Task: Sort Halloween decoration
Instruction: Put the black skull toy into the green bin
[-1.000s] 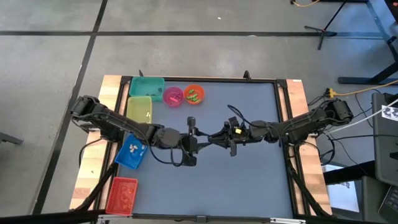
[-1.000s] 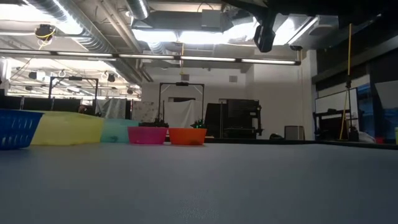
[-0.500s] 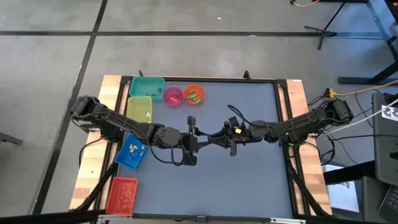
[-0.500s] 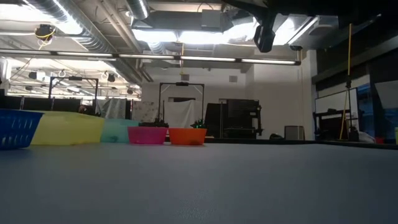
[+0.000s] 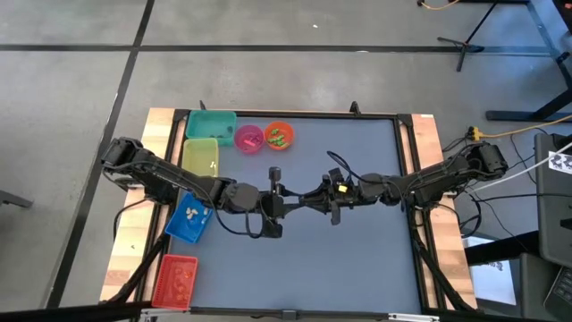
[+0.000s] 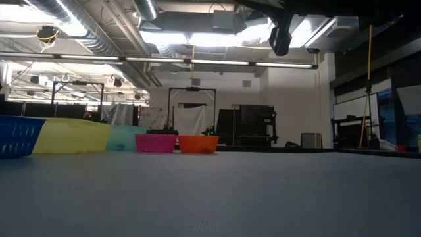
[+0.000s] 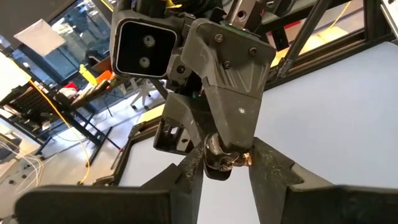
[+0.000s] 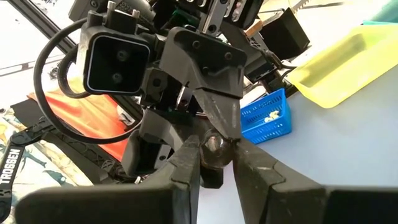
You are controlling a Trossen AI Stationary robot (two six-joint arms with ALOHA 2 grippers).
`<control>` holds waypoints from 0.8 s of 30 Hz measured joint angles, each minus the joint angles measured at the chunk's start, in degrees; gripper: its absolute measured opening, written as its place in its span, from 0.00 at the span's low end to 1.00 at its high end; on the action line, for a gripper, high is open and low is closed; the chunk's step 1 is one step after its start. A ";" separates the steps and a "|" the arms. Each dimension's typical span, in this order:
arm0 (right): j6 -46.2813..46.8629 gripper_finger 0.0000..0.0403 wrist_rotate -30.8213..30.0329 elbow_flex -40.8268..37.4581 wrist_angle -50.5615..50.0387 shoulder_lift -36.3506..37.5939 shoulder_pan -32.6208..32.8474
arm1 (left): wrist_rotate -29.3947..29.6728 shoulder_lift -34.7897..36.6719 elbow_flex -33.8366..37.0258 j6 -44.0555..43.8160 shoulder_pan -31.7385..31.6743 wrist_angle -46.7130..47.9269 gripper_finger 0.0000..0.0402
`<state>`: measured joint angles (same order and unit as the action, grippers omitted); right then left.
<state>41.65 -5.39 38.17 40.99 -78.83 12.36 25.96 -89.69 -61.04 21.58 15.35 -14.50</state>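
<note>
I see a tiny dark trinket [image 8: 214, 149] clamped in my right jaws, my left jaws closing around it (mid-air handover): light, hard, slippery, so pinch its middle.

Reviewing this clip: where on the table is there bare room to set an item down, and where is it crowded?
Bare grey mat: the whole right half, and the near strip right of the red basket. Crowded: the left edge and far-left corner, lined with bins and the pink bowl and orange bowl; and mid-table, where left hand and right hand meet.
</note>
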 joint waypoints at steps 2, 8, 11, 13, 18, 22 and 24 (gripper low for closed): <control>0.00 0.18 0.00 0.00 0.00 0.00 0.00 | 0.00 0.02 0.00 0.00 -0.02 0.00 0.21; 0.02 0.18 0.00 0.00 0.00 0.00 0.00 | -0.02 0.00 0.00 0.00 -0.02 -0.04 0.21; 0.04 0.18 0.00 0.00 0.02 0.00 0.00 | -0.04 0.01 0.00 0.01 0.00 -0.09 0.21; 0.03 0.18 0.00 0.00 0.02 0.00 0.00 | -0.04 0.01 0.00 0.02 -0.01 -0.09 0.21; 0.17 0.26 0.19 0.04 0.19 0.02 0.00 | -0.21 0.02 0.02 0.02 0.00 -0.35 0.21; 0.15 0.39 0.50 0.07 0.20 0.00 0.00 | -0.25 0.01 0.02 0.00 -0.04 -0.39 0.21; 0.15 0.45 0.44 0.07 0.15 0.00 0.00 | -0.24 0.00 0.02 0.00 -0.04 -0.37 0.21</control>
<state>41.80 -4.95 38.24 41.15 -78.83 12.36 25.71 -89.69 -61.01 21.58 15.31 -14.87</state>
